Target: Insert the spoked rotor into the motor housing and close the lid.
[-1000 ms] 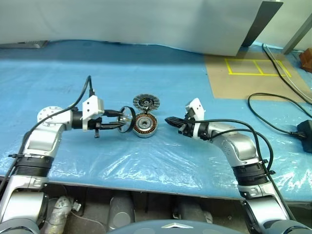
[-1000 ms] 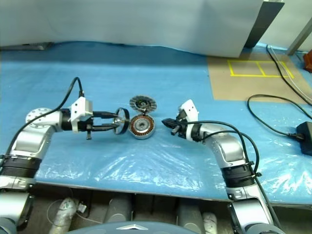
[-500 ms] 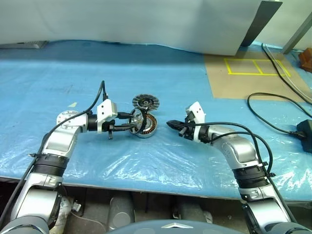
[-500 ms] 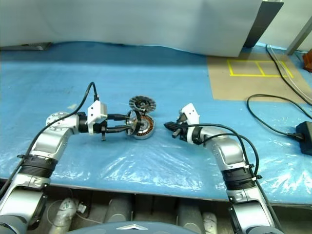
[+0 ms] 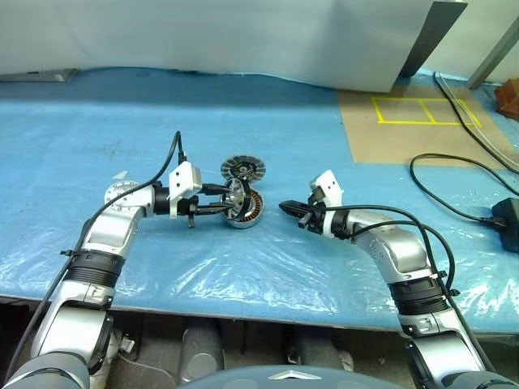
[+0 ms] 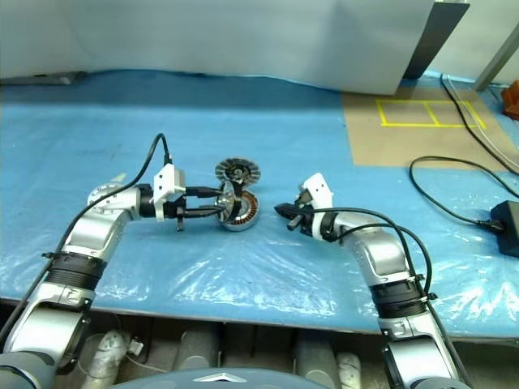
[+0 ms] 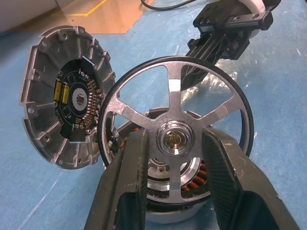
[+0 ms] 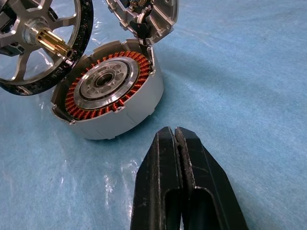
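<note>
Left gripper (image 5: 220,208) clamped on small dark spoked metal rotor (image 7: 176,138), carried rightward, now poised on edge at squat grey copper-wound motor housing (image 8: 108,94) | ribbed pale disc lid (image 5: 242,169) just behind, unfitted | right gripper (image 8: 175,143) pinched together, empty, nearby | insertion pending.

1. Work surface: table (image 5: 162,105) covered edge to edge with blue sheeting – clear plastic film (image 5: 243,271) over the near part, wrinkled and catching glare.
2. Far right: bare brown patch (image 5: 389,138) with a yellow tape rectangle (image 5: 427,111) on it, split into boxes.
3. Right side: black cable (image 5: 454,182) loops across the blue sheet to a black power adapter (image 5: 507,214) at the edge.
4. Behind the table: pale grey-white panel (image 5: 243,36) along the back – a dark slanted strip (image 5: 438,32) beside it at right.
5. Lighting even, no hard shadows.
</note>
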{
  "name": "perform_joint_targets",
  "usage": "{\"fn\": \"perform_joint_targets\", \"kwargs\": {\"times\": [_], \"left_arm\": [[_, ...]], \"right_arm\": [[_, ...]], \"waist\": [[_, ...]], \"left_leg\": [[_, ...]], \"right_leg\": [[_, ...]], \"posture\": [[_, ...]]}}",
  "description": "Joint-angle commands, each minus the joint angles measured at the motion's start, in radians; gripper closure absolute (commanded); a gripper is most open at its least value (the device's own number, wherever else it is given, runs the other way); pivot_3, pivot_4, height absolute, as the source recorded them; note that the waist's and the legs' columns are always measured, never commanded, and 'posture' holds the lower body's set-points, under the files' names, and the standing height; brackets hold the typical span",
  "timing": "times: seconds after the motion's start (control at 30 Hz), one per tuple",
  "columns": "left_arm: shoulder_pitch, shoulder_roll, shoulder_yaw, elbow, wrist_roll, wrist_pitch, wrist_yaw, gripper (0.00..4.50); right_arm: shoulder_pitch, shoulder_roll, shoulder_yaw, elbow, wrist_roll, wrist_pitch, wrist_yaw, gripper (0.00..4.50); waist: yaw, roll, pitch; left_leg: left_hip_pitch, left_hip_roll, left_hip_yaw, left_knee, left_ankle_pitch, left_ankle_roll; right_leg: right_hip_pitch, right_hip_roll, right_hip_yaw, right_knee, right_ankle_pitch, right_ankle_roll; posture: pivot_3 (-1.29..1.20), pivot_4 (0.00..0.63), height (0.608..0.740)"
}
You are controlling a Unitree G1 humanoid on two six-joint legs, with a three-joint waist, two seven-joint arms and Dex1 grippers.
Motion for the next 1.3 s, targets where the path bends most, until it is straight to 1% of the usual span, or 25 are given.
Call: {"fn": "perform_joint_targets", "kwargs": {"times": [0.03,0.27,0.47,0.63,0.77,0.87,0.9,1.0,1.2,1.3], "left_arm": [[-0.026,0.008,0.017,-0.033,-0.023,0.004,0.001,3.18],[-0.043,-0.003,-0.008,0.051,0.060,-0.077,0.055,3.18],[-0.046,0.021,-0.041,0.064,0.097,-0.086,0.032,3.18],[-0.063,0.025,-0.058,0.069,0.110,-0.045,0.023,3.18],[-0.072,0.046,-0.090,0.086,0.149,-0.067,0.008,3.18],[-0.089,0.060,-0.103,0.090,0.142,-0.056,-0.036,3.18],[-0.095,0.064,-0.101,0.086,0.141,-0.059,-0.035,2.46],[-0.111,0.069,-0.097,0.080,0.162,-0.078,-0.005,1.57],[-0.126,0.054,-0.061,0.080,0.138,-0.079,0.026,1.57],[-0.123,0.049,-0.032,0.052,0.085,-0.047,0.020,1.57]], "right_arm": [[-0.006,0.001,0.004,-0.035,0.000,-0.016,-0.001,4.50],[-0.009,0.006,0.014,-0.042,-0.001,-0.010,-0.015,4.50],[-0.007,0.003,0.011,-0.040,-0.001,-0.012,-0.022,4.50],[0.000,0.005,0.012,-0.049,-0.002,-0.009,-0.033,4.50],[0.005,0.009,0.014,-0.050,-0.003,-0.012,-0.039,4.50],[0.004,0.014,0.015,-0.036,-0.008,-0.023,-0.045,4.50],[0.004,0.016,0.015,-0.032,-0.010,-0.027,-0.046,4.50],[0.006,0.022,0.014,-0.022,-0.014,-0.035,-0.047,4.50],[0.014,0.035,0.024,0.011,-0.025,-0.066,-0.041,4.50],[0.019,0.036,0.026,0.022,-0.029,-0.081,-0.035,4.50]], "waist": [[0.000,0.000,0.000],[0.000,0.000,0.000],[0.000,0.000,0.000],[0.000,0.000,0.000],[0.000,0.000,0.000],[0.000,0.000,0.000],[0.000,0.000,0.000],[0.000,0.000,0.000],[0.000,0.000,0.000],[0.000,0.000,0.000]], "left_leg": [[0.000,0.000,0.000,0.000,0.000,0.000],[0.000,0.000,0.000,0.000,0.000,0.000],[0.000,0.000,0.000,0.000,0.000,0.000],[0.001,0.000,0.000,0.000,0.000,0.000],[0.002,0.000,0.000,0.000,0.000,0.000],[0.002,0.000,0.000,0.000,0.000,0.000],[0.002,0.000,0.000,0.000,0.000,0.000],[0.001,0.000,0.000,0.000,0.000,0.000],[0.001,0.000,0.000,0.000,0.000,0.000],[0.001,0.000,0.000,0.000,0.000,0.000]], "right_leg": [[0.000,0.000,0.000,0.000,0.000,0.000],[0.000,0.000,0.000,0.000,0.000,0.000],[0.000,0.000,0.000,0.000,0.000,0.000],[0.001,0.000,0.000,0.000,0.000,0.000],[0.001,0.000,0.000,0.000,0.000,0.000],[0.001,0.000,0.001,0.000,0.000,0.000],[0.001,0.000,0.000,0.000,0.000,0.000],[0.001,0.000,0.000,0.000,0.000,0.000],[0.001,0.000,0.000,0.000,0.000,0.000],[0.001,0.000,0.000,0.000,0.000,0.000]], "posture": [[0.00,0.150,0.740],[0.00,0.150,0.740],[0.00,0.150,0.740],[0.00,0.150,0.740],[0.00,0.150,0.740],[0.00,0.150,0.740],[0.00,0.150,0.740],[0.00,0.150,0.740],[0.00,0.150,0.740],[0.00,0.150,0.740]]}}
